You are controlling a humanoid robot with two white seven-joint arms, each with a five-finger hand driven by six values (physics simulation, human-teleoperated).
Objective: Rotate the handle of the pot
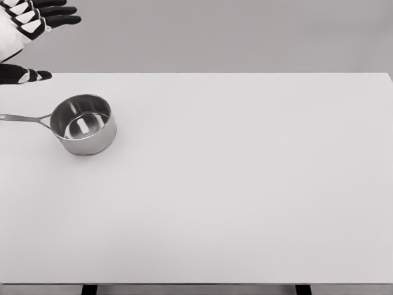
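A: Sitting on the white table (245,203), far-left part of it: a small steel pot (84,125), upright, mouth open to the camera.

B: And relative to the hand?

A: Lies nearer and to the right of the left hand (27,27), clearly apart from it. Comes in at the top-left corner, that hand, with an arm entering from the left edge. Fingers (58,15) stretched out flat toward the right, spread, gripping nothing. Thumb (27,75) held lower, also pointing right, just above the far table edge and just beyond the handle in the frame. No contact with pot or handle.

B: Looks of the pot?

A: Polished metal, round, straight-walled, shiny inside with a bright reflection on the bottom. Casts a soft shadow to the right and near side.

B: Handle?

A: Thin, long, metal handle (24,118), joined at the left of the rim, running straight left and reaching the picture's left edge. Level with the rim, raised off the tabletop.

B: Other arm?

A: Out of view.
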